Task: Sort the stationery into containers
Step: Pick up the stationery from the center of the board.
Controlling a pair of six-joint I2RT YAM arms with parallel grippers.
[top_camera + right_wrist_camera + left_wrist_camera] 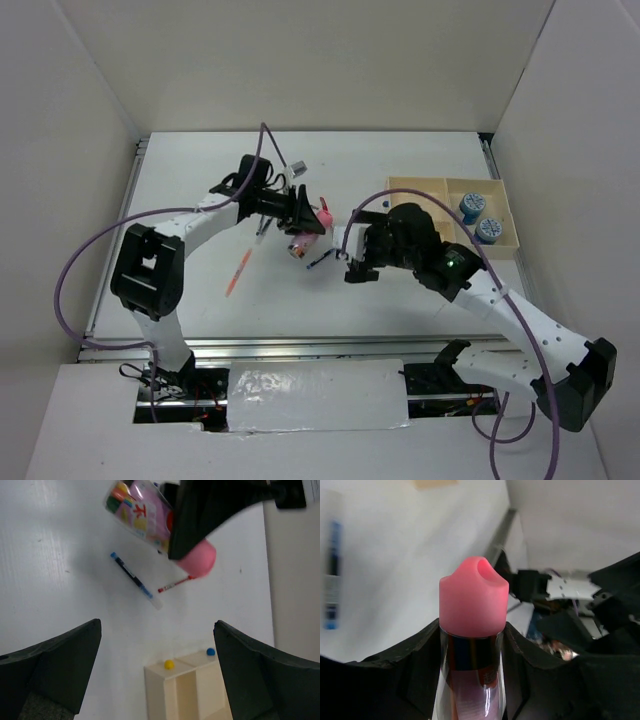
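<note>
My left gripper is shut on the short pink cylinder, a pink-capped tube held above the table; its cap fills the left wrist view between the two black fingers. In the right wrist view the tube hangs over a blue pen and a red pen. My right gripper is open and empty, just right of the tube. The orange pen lies to the left. Two blue-and-white rolls sit in the tan wooden tray.
The tray's near corner shows in the right wrist view, with a yellow and a blue knob on its rim. A dark pen lies under the left arm. The small grey item is the camera on my left gripper. White walls enclose the table.
</note>
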